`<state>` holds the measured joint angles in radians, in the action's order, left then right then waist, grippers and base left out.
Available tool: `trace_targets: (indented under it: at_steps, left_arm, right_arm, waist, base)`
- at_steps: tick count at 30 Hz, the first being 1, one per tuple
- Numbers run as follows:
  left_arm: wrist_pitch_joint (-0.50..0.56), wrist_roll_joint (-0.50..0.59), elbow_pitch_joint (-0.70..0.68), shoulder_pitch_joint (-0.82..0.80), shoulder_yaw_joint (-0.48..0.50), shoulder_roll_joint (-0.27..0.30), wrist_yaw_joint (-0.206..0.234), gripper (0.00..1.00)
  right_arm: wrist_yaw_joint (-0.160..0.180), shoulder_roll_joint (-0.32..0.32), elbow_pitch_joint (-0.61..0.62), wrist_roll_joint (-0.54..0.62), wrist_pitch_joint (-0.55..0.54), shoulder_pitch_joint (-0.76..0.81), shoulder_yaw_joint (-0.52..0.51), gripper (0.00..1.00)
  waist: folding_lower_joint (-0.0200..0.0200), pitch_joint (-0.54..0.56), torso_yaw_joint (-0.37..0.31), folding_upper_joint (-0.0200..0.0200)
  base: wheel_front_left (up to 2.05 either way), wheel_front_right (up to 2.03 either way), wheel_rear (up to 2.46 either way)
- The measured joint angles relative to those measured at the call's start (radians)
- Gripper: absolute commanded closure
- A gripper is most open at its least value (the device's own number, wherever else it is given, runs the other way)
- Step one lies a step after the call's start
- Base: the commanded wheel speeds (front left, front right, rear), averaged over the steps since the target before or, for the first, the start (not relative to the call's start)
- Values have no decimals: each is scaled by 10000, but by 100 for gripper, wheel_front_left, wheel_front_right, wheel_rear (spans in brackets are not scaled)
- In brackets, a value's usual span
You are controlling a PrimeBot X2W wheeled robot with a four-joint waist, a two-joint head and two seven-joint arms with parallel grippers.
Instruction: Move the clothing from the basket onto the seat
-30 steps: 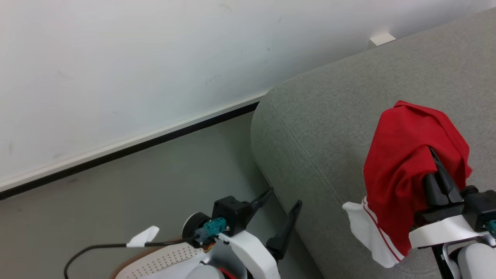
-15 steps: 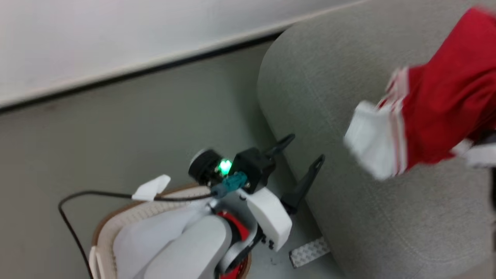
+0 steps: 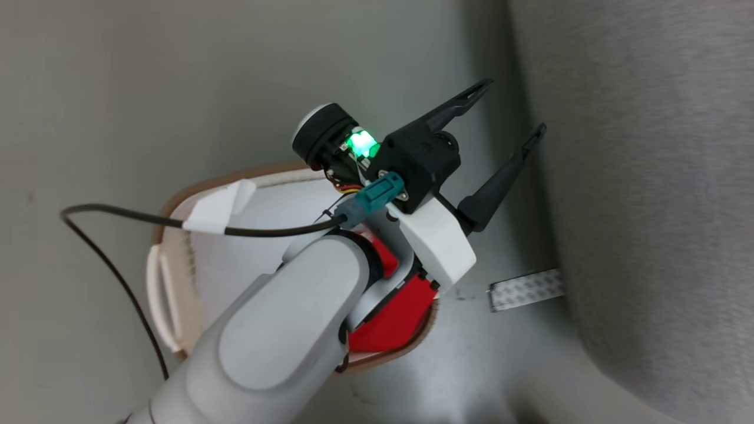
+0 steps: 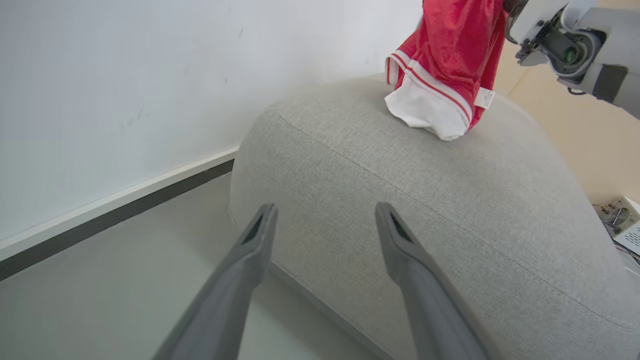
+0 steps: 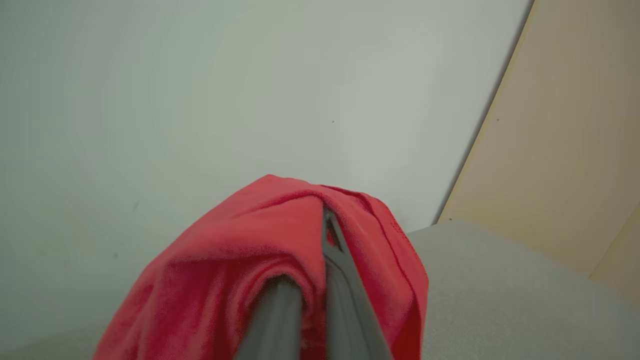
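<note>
Two red pieces of clothing here. The striped garment (image 4: 440, 60) hangs over the seat (image 4: 400, 165), pinched in the right gripper (image 5: 322, 235), whose fingers are closed on it. The second garment (image 3: 394, 318) lies in the basket (image 3: 160, 294) on the floor beside the seat, half hidden by the left forearm (image 3: 283, 335). The left gripper (image 3: 515, 106) is spread wide and empty.

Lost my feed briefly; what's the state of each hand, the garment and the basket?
left hand: open, empty, beside the seat.
right hand: shut on the striped garment.
striped garment: held up, hem low over the seat.
basket: on the floor, red clothing inside.
</note>
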<state>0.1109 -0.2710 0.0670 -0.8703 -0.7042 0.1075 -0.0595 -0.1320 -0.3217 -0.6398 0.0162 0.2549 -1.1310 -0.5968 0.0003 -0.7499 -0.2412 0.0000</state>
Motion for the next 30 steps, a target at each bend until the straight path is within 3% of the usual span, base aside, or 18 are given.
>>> trace_targets:
  at_steps: [5, 7, 8, 9, 19, 30]
  left_arm:
    - [-272, -6, 349, 44, 27, 4, 88, 0]
    - [-416, -29, 493, 144, 56, 56, 92, 0]
    - [-451, -31, 545, 181, 88, 84, 132, 0]
    - [-522, -44, 579, 207, 132, 140, 167, 0]
    - [-1053, -428, 792, 613, 732, 589, 502, 0]
    - [-2508, -1106, 1567, 2507, 1507, 1014, 1126, 0]
  right_arm:
    - [0, 230, -1438, 855, 17, -4, -988, 100]
    - [0, 412, -1847, 1108, 29, 149, -1290, 65]
    - [0, 466, -1979, 1195, 33, 239, -1371, 59]
    - [0, 541, -1988, 1220, 65, 293, -1440, 0]
    - [0, 1546, 403, 477, 61, 2159, -280, 0]
    - [0, 2111, 2930, -255, 63, 5331, 1662, 0]
  waist:
    - [0, -556, 741, 0]
    - [0, -647, 947, 0]
    - [-1, -647, 1016, -1]
    - [0, -604, 1044, 0]
    - [-2, 442, 877, 0]
    - [-5, 2662, 947, -1]
  base:
    - [0, 0, 0]
    - [0, 0, 0]
    - [0, 0, 0]
    - [0, 0, 0]
    - [0, 0, 0]
    - [0, 0, 0]
